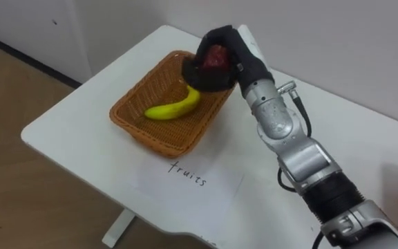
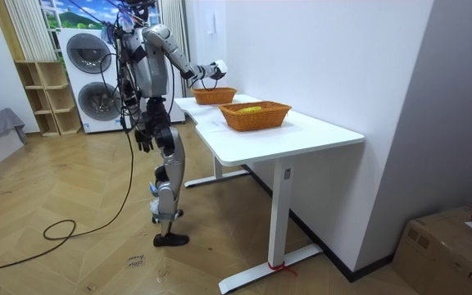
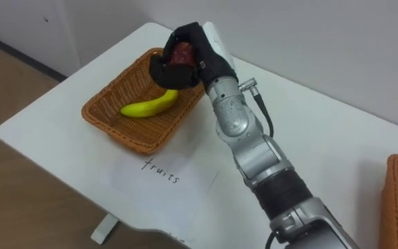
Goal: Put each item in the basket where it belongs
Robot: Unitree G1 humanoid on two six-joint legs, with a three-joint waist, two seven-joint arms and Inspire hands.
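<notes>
left hand hanging at robot's side, state cannot tell, white table, paper sheet at near rim of wicker basket, banana inside, right hand curled round dark red fruit just above basket's far end

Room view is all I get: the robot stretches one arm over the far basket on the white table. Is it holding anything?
Observer: Yes. Its right hand has fingers curled round a dark red fruit.
Visitor: Is that basket empty?
Observer: No, a banana lies in the wicker basket.
Visitor: How does it know which basket?
Observer: I can't say; a sheet with a handwritten word lies on the table before that basket.
</notes>
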